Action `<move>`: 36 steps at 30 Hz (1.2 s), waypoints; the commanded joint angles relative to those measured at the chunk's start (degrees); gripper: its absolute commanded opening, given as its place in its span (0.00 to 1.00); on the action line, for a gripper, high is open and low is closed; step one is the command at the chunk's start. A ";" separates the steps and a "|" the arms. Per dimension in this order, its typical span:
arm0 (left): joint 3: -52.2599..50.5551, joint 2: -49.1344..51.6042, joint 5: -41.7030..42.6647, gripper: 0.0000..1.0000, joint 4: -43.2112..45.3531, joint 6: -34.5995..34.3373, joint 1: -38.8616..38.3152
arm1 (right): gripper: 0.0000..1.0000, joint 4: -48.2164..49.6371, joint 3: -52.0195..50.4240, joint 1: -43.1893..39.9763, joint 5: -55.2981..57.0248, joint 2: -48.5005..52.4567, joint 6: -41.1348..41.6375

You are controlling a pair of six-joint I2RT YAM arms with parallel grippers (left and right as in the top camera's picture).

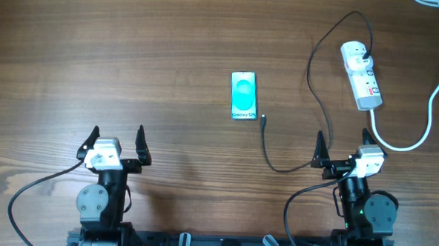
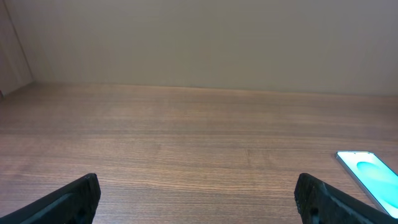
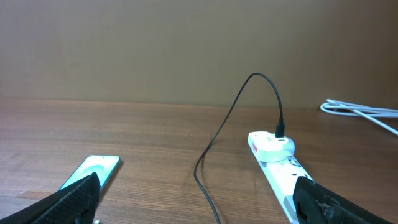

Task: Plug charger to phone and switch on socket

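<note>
The phone (image 1: pixel 244 96) lies flat at the table's middle, turquoise screen up; it also shows in the left wrist view (image 2: pixel 368 173) and the right wrist view (image 3: pixel 92 172). The charger's black cable (image 1: pixel 311 75) runs from the white adapter (image 1: pixel 354 52) on the socket (image 1: pixel 363 83) at the right, loops down, and ends in a small plug tip (image 1: pixel 263 120) just right of the phone's lower end. The socket also shows in the right wrist view (image 3: pixel 278 171). My left gripper (image 1: pixel 115 139) is open and empty at the near left. My right gripper (image 1: pixel 345 143) is open and empty, below the socket.
A thick white cord (image 1: pixel 430 110) curves from the socket's lower end round the right side and off the top right corner. The black cable lies on the wood between my right gripper and the phone (image 3: pixel 208 186). A plain wall stands behind the table.
</note>
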 commanded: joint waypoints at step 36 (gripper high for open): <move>-0.28 -0.50 55.93 1.00 45.46 -37.66 -0.26 | 1.00 0.20 -0.04 0.07 0.79 -0.61 0.31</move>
